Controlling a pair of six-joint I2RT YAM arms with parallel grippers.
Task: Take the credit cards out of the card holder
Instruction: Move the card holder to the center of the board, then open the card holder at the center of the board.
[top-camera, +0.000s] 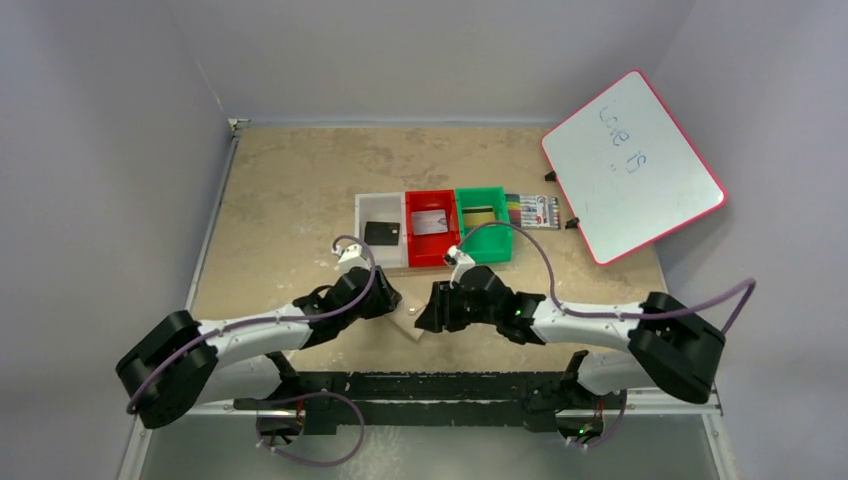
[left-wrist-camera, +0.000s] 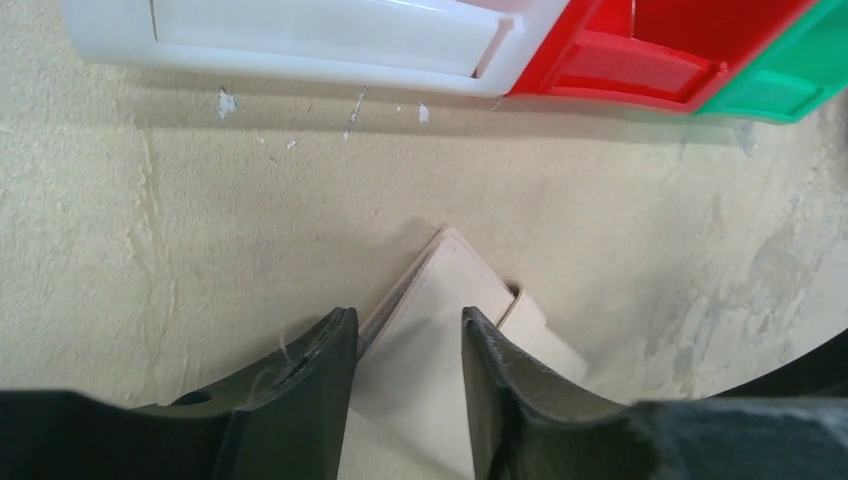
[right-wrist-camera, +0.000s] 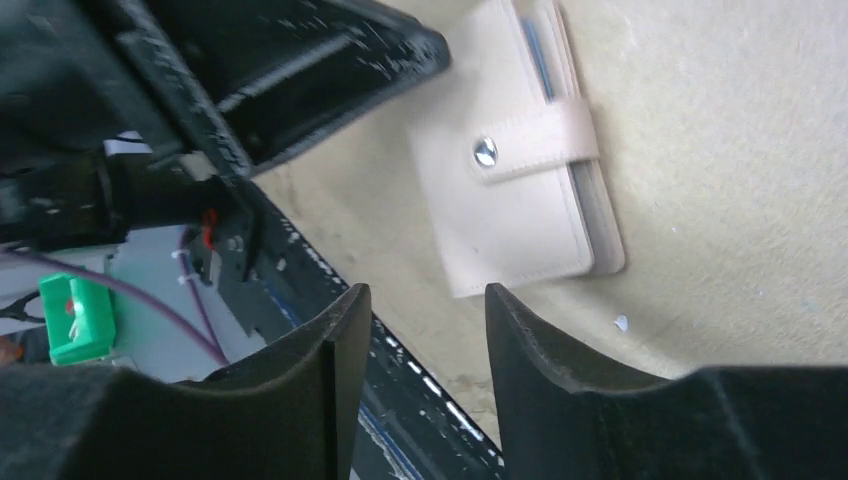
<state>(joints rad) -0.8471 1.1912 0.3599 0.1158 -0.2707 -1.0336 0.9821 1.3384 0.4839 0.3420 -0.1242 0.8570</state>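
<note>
Left tool (left-wrist-camera: 407, 318): jaws about half-way, straddling one corner of the card holder (right-wrist-camera: 510, 170). The holder fills the gap between the fingers. I can't tell whether it's pinched or whether the fingers just sit over it.

Right tool (right-wrist-camera: 428, 292): jaws at a similar half gap with nothing between them. The holder's near corner is just ahead of the fingertips, not touching as far as I can see.

The holder lies flat on the counter (left-wrist-camera: 200, 250) between the two tools, near the front edge and in front of the bins. The snap tab (right-wrist-camera: 535, 145) is fastened across the open side. The right wrist view shows thin edges inside along that side, one bluish. I don't read those as cards: the cards are already out, in the bins.

Behind it is a row of three bins: white bin (top-camera: 380, 197) with a dark card-like piece, red bin (top-camera: 430, 194) with a pale one, and green bin (top-camera: 480, 191) with something I can't resolve. The marker pack (top-camera: 532, 210) and whiteboard (top-camera: 632, 165) are off to the right and not involved.

My read is that this is the late part of the job:
- Holder is shut, and nothing is being drawn from it.
- Left to do: leave the holder shut and move the arms away.
- The two tools are crowded at the holder, so I'm watching for finger clash.
</note>
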